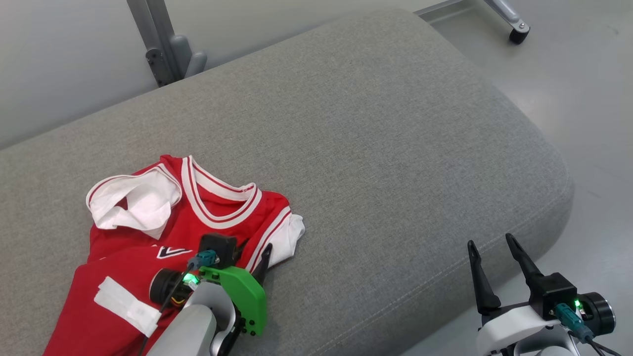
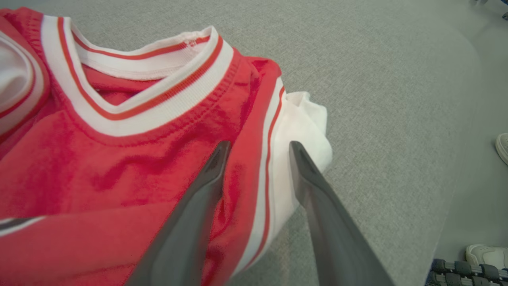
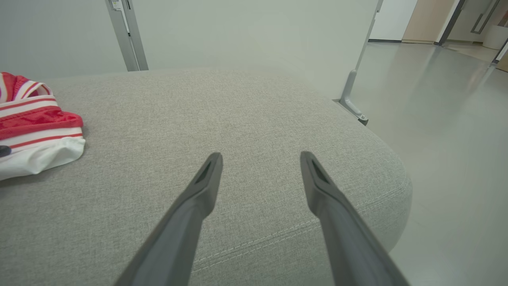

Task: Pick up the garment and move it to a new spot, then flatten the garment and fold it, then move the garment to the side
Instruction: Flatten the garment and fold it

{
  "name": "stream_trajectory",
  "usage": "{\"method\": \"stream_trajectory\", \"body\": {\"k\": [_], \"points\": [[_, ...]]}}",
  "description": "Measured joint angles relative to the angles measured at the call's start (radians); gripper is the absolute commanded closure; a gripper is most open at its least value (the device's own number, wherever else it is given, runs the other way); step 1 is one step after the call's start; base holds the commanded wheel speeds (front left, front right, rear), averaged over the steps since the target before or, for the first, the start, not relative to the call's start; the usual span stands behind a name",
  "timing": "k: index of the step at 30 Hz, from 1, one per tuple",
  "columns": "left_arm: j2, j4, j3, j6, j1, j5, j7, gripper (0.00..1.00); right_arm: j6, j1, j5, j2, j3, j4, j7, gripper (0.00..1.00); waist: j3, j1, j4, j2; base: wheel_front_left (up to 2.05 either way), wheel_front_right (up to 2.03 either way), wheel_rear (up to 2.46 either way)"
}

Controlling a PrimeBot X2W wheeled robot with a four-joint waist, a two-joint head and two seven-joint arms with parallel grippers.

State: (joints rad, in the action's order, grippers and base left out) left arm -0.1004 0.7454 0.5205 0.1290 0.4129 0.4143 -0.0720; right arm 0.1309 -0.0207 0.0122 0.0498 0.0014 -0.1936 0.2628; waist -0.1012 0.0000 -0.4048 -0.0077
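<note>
The garment (image 1: pixel 128 247), a red knit jersey with white ribbed bands striped in red at the V-neck and armholes, lies rumpled by the cushion's near left edge. The cushion (image 1: pixel 371 123) is a broad pad of coarse grey woven cloth with rounded corners and a stitched seam along its side. A white sleeve lining spills from each armhole, and a white tape tag on the left arm's cable hangs over the lower red cloth. The bottom of the head view cuts off the hem.

The left hand (image 1: pixel 256 245) is over the jersey's left shoulder, with much of it hidden behind its green wrist bracket (image 1: pixel 242 296). The left wrist view shows the left hand (image 2: pixel 260 147) with fingers spread fairly wide across the striped armhole band. Whether the tips touch the cloth (image 2: pixel 119 171) is hard to tell. That view also catches two pale shoes (image 2: pixel 486 254) on the floor.

The right hand (image 1: pixel 490 241) hangs wide apart and empty at the near right corner. Its own view shows the hand (image 3: pixel 260 154) above bare weave, with the jersey (image 3: pixel 35 119) bunched far left.
</note>
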Motion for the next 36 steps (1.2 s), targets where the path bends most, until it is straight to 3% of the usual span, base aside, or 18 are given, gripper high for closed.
{"method": "stream_trajectory", "body": {"k": [5,11,16,20,24,35,36], "points": [[0.013,0.014,0.045,0.000,0.011,0.042,-0.038,1.00,0.000,-0.001,0.009,0.000,-0.002,-0.002,0.000,0.00,0.024,0.0000,-0.001,0.0000,0.00,0.00,0.00],[0.015,-0.128,0.174,0.000,0.007,0.176,-0.089,1.00,0.000,-0.019,0.023,0.000,-0.012,-0.006,0.000,0.00,0.045,0.0000,0.016,0.0000,0.00,0.00,0.00],[-0.058,-0.353,0.309,0.000,-0.010,0.317,-0.115,1.00,0.000,-0.028,0.043,0.000,-0.029,-0.005,0.000,0.00,0.061,0.0000,0.042,0.0000,0.00,0.00,0.00],[-0.130,-0.471,0.339,0.000,-0.012,0.400,-0.141,1.00,0.000,-0.030,0.045,0.000,-0.027,-0.003,0.000,0.00,0.071,0.0000,0.063,0.0000,0.00,0.00,0.00],[-0.142,-0.413,0.314,0.000,-0.006,0.396,-0.164,1.00,0.000,-0.025,0.046,0.000,-0.017,-0.003,0.000,0.00,0.068,0.0000,0.072,0.0000,0.00,0.00,0.00],[-0.038,-0.057,0.252,-0.023,0.122,0.330,-0.188,1.00,0.000,-0.005,0.054,0.000,0.002,-0.004,0.000,0.00,0.020,0.0000,0.041,0.0000,0.00,0.00,0.00],[-0.026,-0.041,0.242,-0.023,0.128,0.323,-0.189,0.85,0.000,-0.004,0.054,0.000,0.001,-0.004,0.000,0.00,0.015,0.0000,0.038,0.0000,0.00,0.00,0.00]]}}
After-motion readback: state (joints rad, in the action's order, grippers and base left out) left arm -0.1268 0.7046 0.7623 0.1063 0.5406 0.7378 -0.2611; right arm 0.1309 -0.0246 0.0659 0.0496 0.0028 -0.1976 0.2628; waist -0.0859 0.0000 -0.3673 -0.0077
